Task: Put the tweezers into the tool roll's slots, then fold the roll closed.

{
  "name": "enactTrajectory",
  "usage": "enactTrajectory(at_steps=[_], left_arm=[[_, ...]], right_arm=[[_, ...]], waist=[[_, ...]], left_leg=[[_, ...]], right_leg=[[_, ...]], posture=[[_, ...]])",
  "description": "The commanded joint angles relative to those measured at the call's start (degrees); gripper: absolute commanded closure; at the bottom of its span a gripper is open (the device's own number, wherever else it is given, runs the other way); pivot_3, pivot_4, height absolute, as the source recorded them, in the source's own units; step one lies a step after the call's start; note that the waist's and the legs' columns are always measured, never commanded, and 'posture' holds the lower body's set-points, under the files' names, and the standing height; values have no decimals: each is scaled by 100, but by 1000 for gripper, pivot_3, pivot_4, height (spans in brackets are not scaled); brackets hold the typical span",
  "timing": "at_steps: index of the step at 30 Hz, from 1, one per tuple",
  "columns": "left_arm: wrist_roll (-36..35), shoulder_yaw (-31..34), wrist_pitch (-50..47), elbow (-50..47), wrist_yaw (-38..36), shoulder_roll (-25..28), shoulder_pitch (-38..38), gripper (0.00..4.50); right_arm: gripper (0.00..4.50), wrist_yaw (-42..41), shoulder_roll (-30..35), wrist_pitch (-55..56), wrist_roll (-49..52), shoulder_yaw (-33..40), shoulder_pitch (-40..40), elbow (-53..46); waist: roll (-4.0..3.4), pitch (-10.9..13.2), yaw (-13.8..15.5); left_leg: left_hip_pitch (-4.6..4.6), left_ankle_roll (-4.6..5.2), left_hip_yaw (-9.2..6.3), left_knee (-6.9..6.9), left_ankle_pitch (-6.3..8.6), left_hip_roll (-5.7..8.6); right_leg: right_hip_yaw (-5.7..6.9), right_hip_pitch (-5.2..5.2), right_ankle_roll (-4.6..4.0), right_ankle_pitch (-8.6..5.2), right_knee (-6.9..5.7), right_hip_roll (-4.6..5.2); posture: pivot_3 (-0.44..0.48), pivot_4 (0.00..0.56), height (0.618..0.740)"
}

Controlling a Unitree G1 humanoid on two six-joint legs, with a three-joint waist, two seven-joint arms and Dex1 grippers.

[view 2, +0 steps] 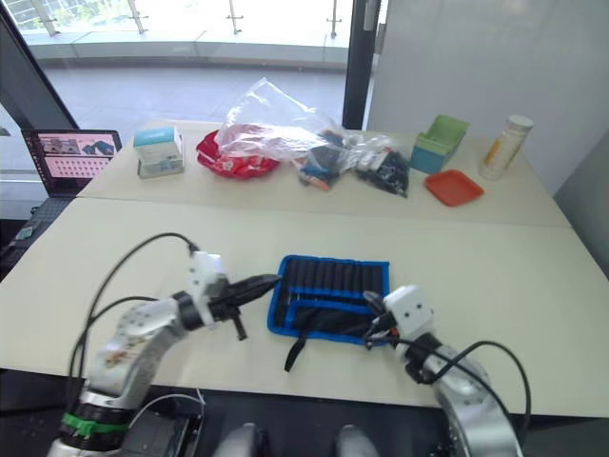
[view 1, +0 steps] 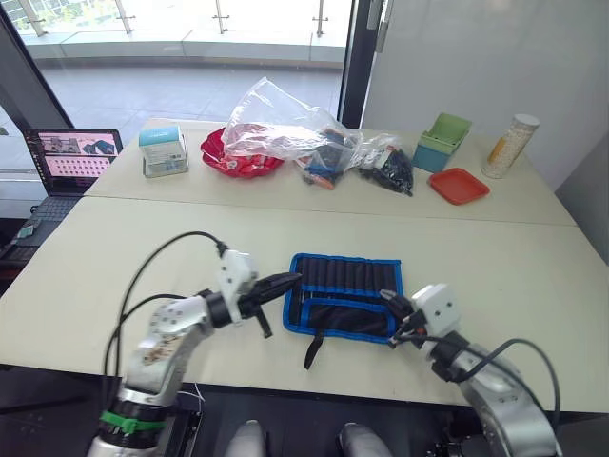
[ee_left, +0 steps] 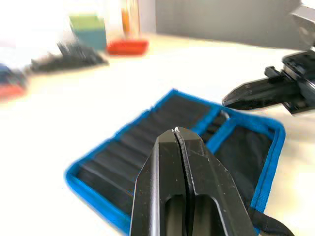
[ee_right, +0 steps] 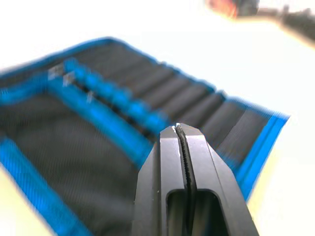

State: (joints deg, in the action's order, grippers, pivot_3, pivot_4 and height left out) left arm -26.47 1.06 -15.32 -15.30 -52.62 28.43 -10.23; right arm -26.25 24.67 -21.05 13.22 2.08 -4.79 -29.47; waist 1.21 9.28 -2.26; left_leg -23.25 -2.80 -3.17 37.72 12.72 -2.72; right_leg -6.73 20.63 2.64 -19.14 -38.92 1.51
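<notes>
**Both grippers closed and empty at the tool roll's two ends**

The left gripper (view 1: 285,282) has its two black fingers pressed together with nothing between them; in its wrist view the pads meet along a thin seam. Its tip sits just beside the left end of the tool roll (view 1: 344,293), pointing toward the blue edging there. The right gripper (view 1: 390,303) is likewise pinched closed on nothing, its tip over the roll's right end near the front corner of the fabric.

The tool roll lies open and flat on the tabletop (view 1: 495,262), close to the front edge and roughly midway along it. Its far half carries the slots (view 1: 347,275), a row of narrow parallel black pockets running side by side. A blue band crosses the roll lengthwise between the slots and the plain black flap nearer the front edge. Small silvery tips (ee_right: 58,72) of the tweezers show at that band, so they sit in the pockets; how many I cannot tell. A short black strap (view 1: 312,350) trails from the roll's front side toward the table's front edge.

Well apart, along the far edge, stand a crumpled clear plastic bag (view 1: 285,124) over a red dish (view 1: 238,157), a small box (view 1: 164,150), a green bin (view 1: 443,139), a flat red tray (view 1: 459,185) and a tall bottle (view 1: 509,146). A laptop (view 1: 68,157) sits off the table's far left corner.
</notes>
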Motion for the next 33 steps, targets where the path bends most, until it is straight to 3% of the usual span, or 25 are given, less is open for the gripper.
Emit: enactTrajectory(at_steps=[1, 4, 7, 10, 18, 27, 33], left_arm=[[-540, 574, -115, -93, -700, 645, 166, 3953], [-752, 873, -74, 272, -1364, 1204, 379, 3019], [-715, 993, 90, 502, -1695, 1433, 577, 1965], [-711, 951, 13, 443, -1785, 1488, 748, 1032], [-697, 898, -138, 177, -1682, 1466, 1013, 1032], [-649, 872, -118, 174, -1644, 1450, 1018, 1032], [-640, 816, -144, 171, -1612, 1444, 995, 1011]], right_arm=[[3947, 47, 199, -951, 568, 516, 306, -316], [3003, 62, 413, -2175, 1267, 975, 628, -179], [1985, 159, 543, -3496, 1880, 1316, 979, 151], [1978, 371, 383, -4237, 2222, 1610, 1102, 396], [1978, 628, -358, -5305, 3201, 2056, 1198, 433], [1978, 1174, -909, -5457, 3649, 2704, 1548, 805], [3800, 1439, -973, -5423, 3789, 2986, 1589, 1045]], waist=[[2, 3, -16], [-1, 8, -9], [-3, 14, -10], [-3, 15, 1], [-2, 14, -49], [-3, 14, -61], [-5, 16, -44]], left_leg=[[0, 0, 0, 0, 0, 0], [-2, 0, 1, 0, 0, 1], [-2, 0, 4, -1, 0, 1], [-7, 2, 3, -5, 2, 0], [-48, 3, 7, -8, 1, -6], [-48, 3, 11, -9, 1, -10], [-52, 3, 15, -10, 1, -8]], right_leg=[[0, 0, 0, 0, 0, 0], [1, 1, -1, -1, 4, 1], [-1, 1, -1, -1, 9, 2], [1, 7, -3, -2, 9, 1], [-5, 54, -4, -2, 1, -4], [-7, 59, -4, -1, 2, -9], [-9, 63, -4, -2, 2, -6]], posture=[[0, 150, 717], [0, 150, 717], [0, 150, 717], [0, 150, 717], [0, 150, 717], [0, 150, 717], [0, 150, 717]])
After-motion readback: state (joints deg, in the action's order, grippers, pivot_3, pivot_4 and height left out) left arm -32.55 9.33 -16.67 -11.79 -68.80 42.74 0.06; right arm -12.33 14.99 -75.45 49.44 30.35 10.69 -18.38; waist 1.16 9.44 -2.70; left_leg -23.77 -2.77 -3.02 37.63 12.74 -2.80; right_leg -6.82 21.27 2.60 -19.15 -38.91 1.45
